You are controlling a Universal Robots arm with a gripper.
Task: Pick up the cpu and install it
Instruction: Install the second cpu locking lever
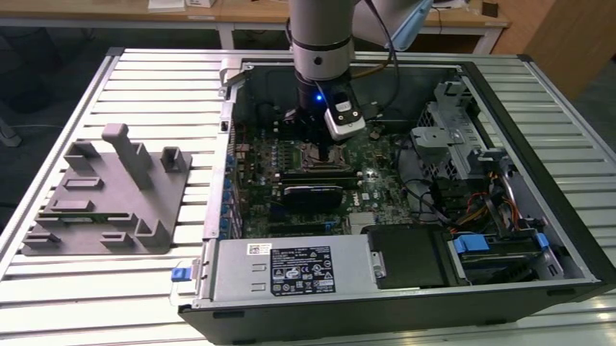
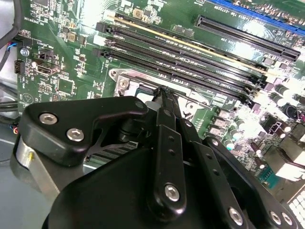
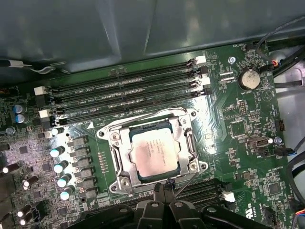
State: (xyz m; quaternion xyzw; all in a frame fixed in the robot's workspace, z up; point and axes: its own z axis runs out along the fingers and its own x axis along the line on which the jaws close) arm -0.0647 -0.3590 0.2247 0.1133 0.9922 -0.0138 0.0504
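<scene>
Sitting in the socket frame [image 3: 152,152], cpu [image 3: 153,153] looks placed; gripper [image 3: 164,187] pressed together beside it, empty. Risk: fingertips snagging the frame.

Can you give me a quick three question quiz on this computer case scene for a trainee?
1. True or false: the cpu lies flat inside the metal socket frame on the motherboard.
2. In the first wrist view, the long memory slots are: A) filled with modules, B) empty, C) covered by a fan.
3. In the exterior view, which side of the computer case holds the grey plastic tray?

Key: 1 true. 2 B. 3 the exterior view's left, on the slatted table.
</scene>
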